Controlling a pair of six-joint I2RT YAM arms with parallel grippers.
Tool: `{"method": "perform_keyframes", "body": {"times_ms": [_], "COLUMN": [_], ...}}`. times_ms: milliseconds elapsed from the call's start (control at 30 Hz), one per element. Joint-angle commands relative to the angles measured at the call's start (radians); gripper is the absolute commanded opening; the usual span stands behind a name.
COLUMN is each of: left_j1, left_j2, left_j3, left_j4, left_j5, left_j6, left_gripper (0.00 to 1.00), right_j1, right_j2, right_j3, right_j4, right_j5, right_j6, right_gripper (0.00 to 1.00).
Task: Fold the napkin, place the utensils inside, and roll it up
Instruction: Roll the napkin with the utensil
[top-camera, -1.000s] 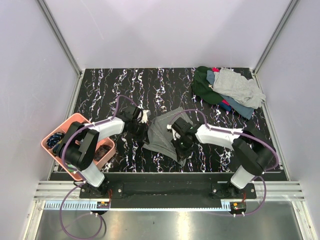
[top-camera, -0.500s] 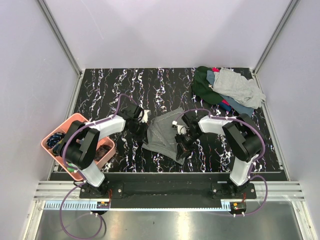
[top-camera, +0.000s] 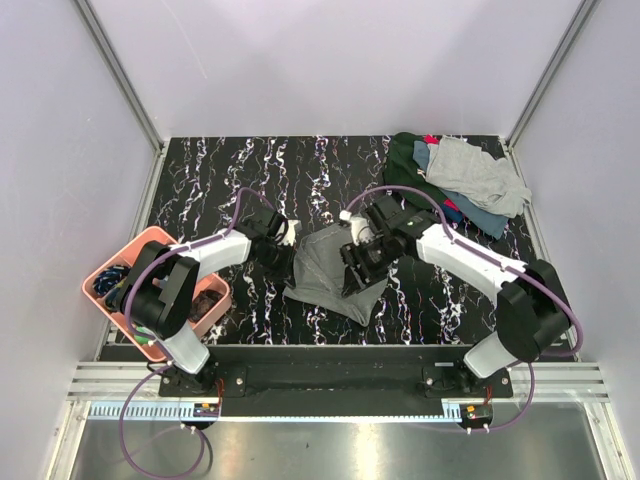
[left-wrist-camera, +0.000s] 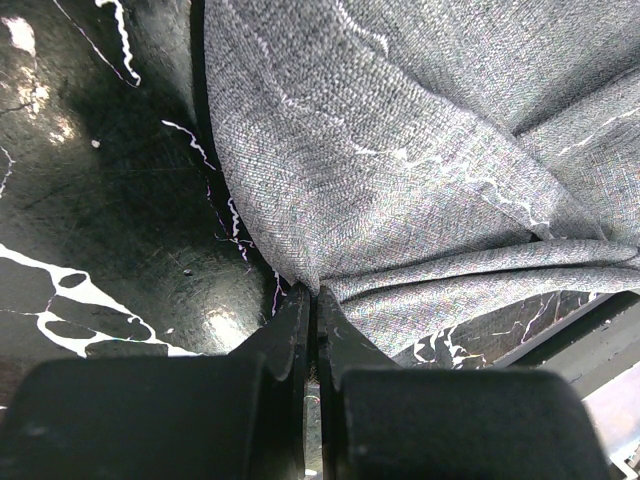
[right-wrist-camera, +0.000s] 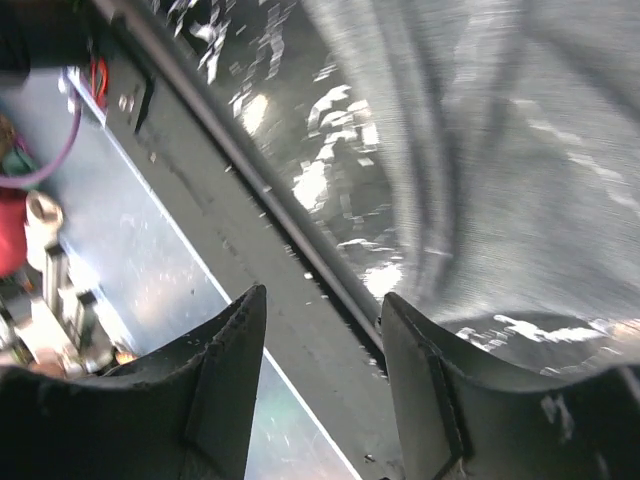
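The grey napkin (top-camera: 328, 268) lies crumpled on the black marbled table between my two arms. My left gripper (top-camera: 284, 256) is at the napkin's left edge. In the left wrist view its jaws (left-wrist-camera: 312, 292) are shut on a pinched fold of the napkin (left-wrist-camera: 420, 150). My right gripper (top-camera: 355, 268) hovers over the napkin's right part with its jaws apart. In the right wrist view the right gripper (right-wrist-camera: 325, 310) holds nothing, and the blurred napkin (right-wrist-camera: 500, 150) lies beyond it. No utensils show in any view.
A heap of green, light-grey and blue cloths (top-camera: 455, 178) sits at the back right corner. A pink basket (top-camera: 108, 272) stands on the table's left edge by my left arm. The table's front rail (right-wrist-camera: 250, 180) runs nearer to me than my right gripper.
My right gripper has opened, let go of the napkin and swung from the near edge back over the cloth. My left gripper has kept its pinch in place.
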Motion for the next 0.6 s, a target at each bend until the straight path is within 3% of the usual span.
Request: {"method": "perform_keyframes", "body": {"times_ms": [0, 200, 567], "left_j1": [0.001, 0.001, 0.001], "left_j2": [0.001, -0.004, -0.010], "left_j3": [0.017, 0.014, 0.012], "left_j4": [-0.021, -0.022, -0.022], "left_j5": [-0.050, -0.049, -0.052], "left_j6": [0.027, 0.027, 0.031], "left_gripper": [0.00, 0.00, 0.00], "right_j1": [0.112, 0.184, 0.118], "right_j2": [0.025, 0.103, 0.162], "right_j3": [0.014, -0.017, -0.025], "right_j4": [-0.050, -0.027, -0.086], "right_j5": [0.032, 0.032, 0.182], "right_j6": [0.034, 0.072, 0.075], "right_gripper": [0.58, 0.57, 0.57]}}
